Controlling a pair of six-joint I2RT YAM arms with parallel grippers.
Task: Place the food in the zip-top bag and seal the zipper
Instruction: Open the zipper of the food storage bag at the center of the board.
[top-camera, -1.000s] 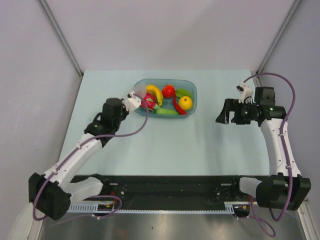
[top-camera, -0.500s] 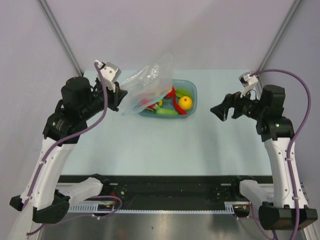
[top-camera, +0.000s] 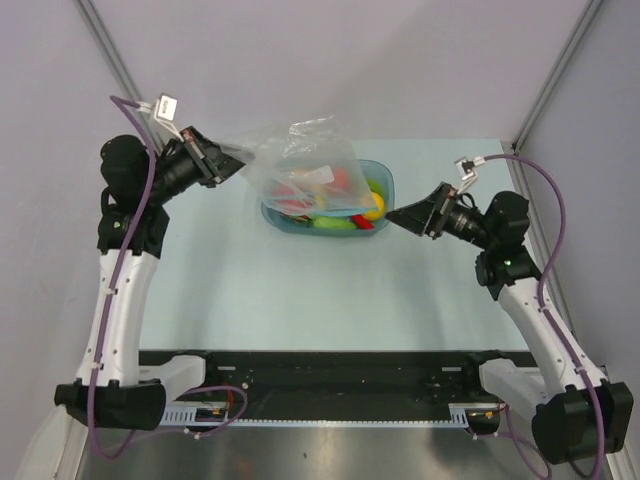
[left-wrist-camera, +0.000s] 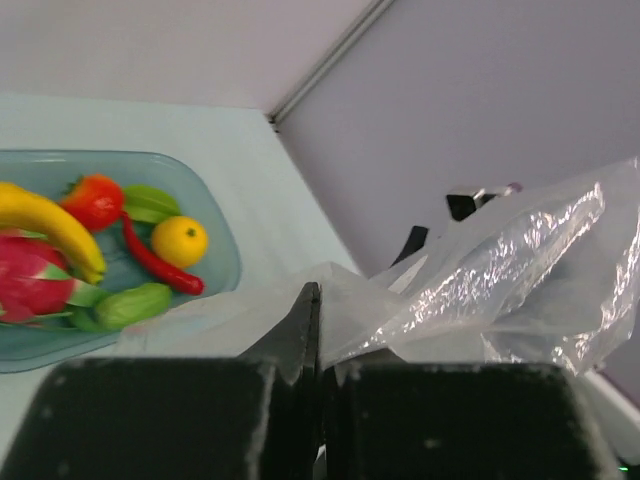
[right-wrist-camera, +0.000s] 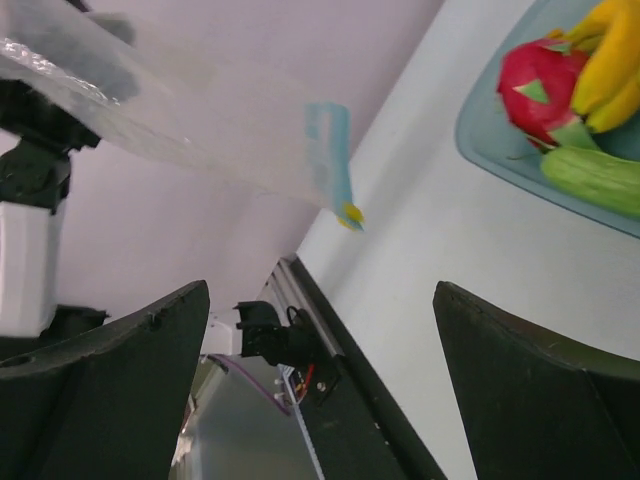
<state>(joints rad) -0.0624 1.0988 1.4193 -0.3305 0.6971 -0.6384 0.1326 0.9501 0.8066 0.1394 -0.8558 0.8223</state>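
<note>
Holding the zip-top bag (top-camera: 300, 160) above the tray (top-camera: 388, 188), pinched in our left gripper (top-camera: 232, 165) at the tray's 10 o'clock, we judge the bag-opening step underway: food (left-wrist-camera: 178, 241) lies unbagged, so our spread right gripper (top-camera: 400, 216) at 3 o'clock should catch the zipper (right-wrist-camera: 328, 150) edge.

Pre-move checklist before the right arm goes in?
1. Left claw shut on the zip-top bag: ok, plastic pinched between its fingers.
2. Bag held up off the table: ok, it hangs over the tray in the top view.
3. Right claw open and empty: ok, it sits right of the tray, facing the bag.
4. Zipper located: ok, the blue strip shows in the right wrist view.
5. Bag mouth open: cannot tell.
6. Food in the bag: not ok, the dragon fruit, banana, citrus and chili lie in the tray.
</note>
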